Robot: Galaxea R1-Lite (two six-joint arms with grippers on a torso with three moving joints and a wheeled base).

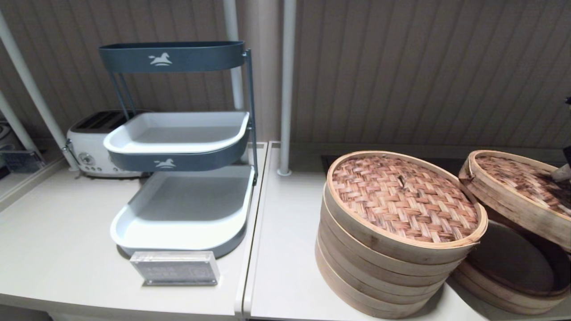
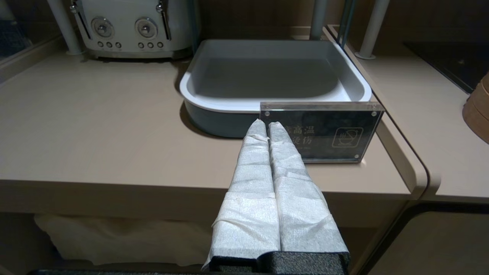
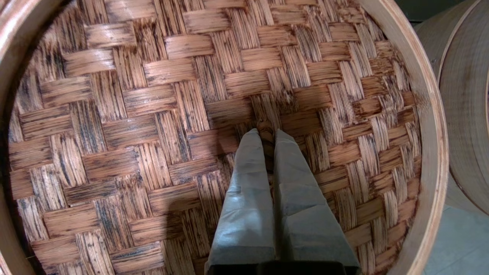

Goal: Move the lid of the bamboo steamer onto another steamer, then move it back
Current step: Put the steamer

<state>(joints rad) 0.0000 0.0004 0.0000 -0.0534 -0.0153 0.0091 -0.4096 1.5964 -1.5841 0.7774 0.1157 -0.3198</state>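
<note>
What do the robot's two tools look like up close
Each tool is a pair of long tapered fingers rising from a black textured base. The left tool is wrapped in white crinkled, cloth-like tape; the right tool wears a smoother grey wrap. No cables or markings show.

Two woven lids are in sight, one on the tall steamer stack, the other tilted above a low steamer, so two steamers as well. One three-tier tray rack (three trays counted), one toaster, and one acrylic sign just beyond the left gripper.
</note>
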